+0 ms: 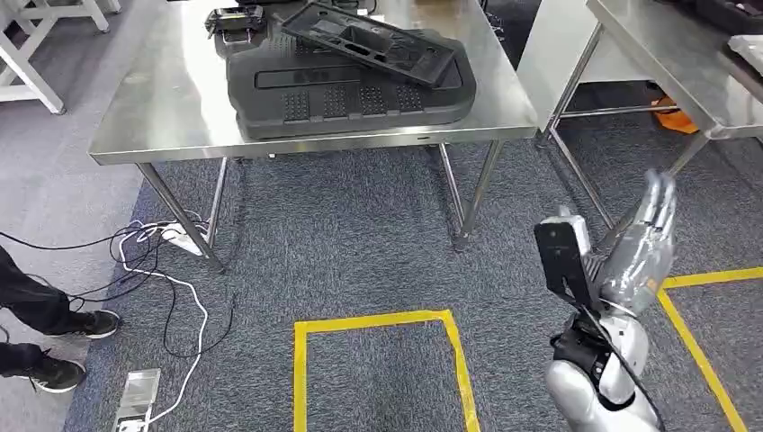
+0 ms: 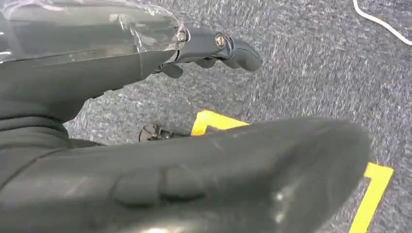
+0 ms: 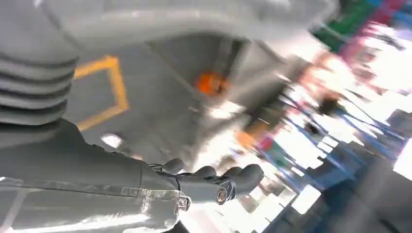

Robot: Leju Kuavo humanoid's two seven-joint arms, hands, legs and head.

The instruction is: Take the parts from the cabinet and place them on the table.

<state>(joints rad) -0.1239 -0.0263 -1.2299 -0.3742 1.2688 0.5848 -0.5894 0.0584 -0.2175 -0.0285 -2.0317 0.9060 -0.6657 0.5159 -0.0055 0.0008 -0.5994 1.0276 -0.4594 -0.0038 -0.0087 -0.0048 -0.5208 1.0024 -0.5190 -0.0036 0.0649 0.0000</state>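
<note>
A large black moulded part (image 1: 351, 94) lies on the steel table (image 1: 162, 108), with a flatter black panel (image 1: 373, 40) resting across its top. A small black piece (image 1: 236, 20) sits behind them. My right hand (image 1: 643, 247) is raised over the carpet, right of the table, fingers straight and apart, holding nothing. In the right wrist view that hand (image 3: 97, 170) is empty, its fingers (image 3: 228, 182) against a blurred background. My left hand (image 2: 97, 73) hangs over the carpet with its fingers (image 2: 218, 46) and thumb (image 2: 218, 170) apart and nothing between them.
A second steel table (image 1: 666, 54) stands to the right, with an orange object (image 1: 675, 115) beneath it. Yellow floor tape (image 1: 378, 324) marks a square in front of me. Cables (image 1: 153, 261) trail at the left near a person's shoes (image 1: 54, 346).
</note>
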